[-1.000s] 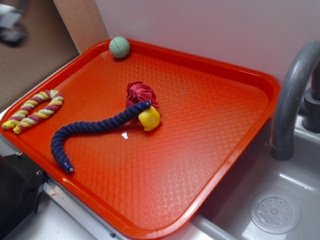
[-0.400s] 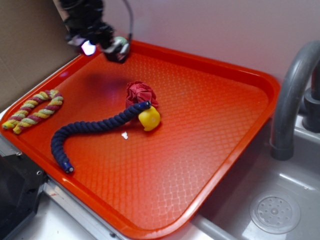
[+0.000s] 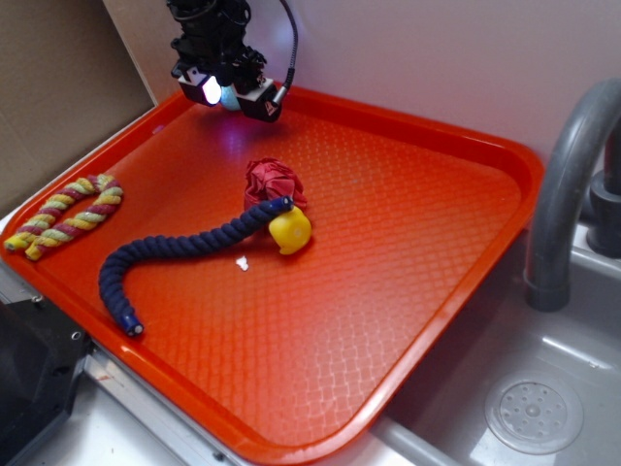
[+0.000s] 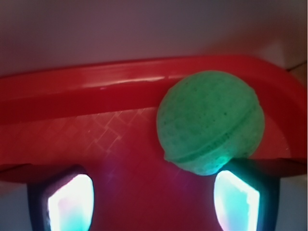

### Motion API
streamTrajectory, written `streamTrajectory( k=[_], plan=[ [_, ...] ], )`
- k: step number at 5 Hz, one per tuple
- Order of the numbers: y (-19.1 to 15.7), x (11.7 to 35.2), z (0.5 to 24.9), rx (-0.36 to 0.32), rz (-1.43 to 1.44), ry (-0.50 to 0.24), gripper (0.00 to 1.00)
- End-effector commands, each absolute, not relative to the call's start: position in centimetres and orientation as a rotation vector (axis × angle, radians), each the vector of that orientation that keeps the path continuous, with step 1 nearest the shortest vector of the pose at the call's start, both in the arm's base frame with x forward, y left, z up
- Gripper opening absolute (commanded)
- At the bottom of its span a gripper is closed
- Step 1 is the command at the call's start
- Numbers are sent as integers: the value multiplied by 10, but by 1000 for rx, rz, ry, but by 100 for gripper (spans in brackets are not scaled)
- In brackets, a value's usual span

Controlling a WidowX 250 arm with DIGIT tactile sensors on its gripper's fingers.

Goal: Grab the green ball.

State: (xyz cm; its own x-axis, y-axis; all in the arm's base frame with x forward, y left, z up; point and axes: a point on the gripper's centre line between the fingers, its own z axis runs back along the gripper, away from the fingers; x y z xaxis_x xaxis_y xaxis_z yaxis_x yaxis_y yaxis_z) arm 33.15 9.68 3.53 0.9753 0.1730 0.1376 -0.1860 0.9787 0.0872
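While fingers point(image 4: 154, 202) gape, gripping nothing | one green ball point(image 4: 211, 121) | one tray point(image 3: 408, 291) | two ropes

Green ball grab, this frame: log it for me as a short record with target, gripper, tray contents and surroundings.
target: green ball, at the far rim of the red tray, hidden by the arm in the exterior view
gripper: gripper open above the ball; ball sits off-centre, against one lit finger
grasp: not yet made
other items on tray: yellow ball, red fabric wad, navy rope, striped rope
surroundings: sink, faucet
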Motion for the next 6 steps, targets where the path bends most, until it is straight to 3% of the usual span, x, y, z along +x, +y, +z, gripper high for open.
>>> streamTrajectory(
  k=[1,3,4,5,6],
  plan=[
    [98,349,52,134,151,-194,100],
    [131,362,54,217,255,-216,100],
    [137,371,57,214,286,-227,100],
    [130,371,57,234,274,-237,0],
    [127,368,53,235,262,-226,0]
  ],
)
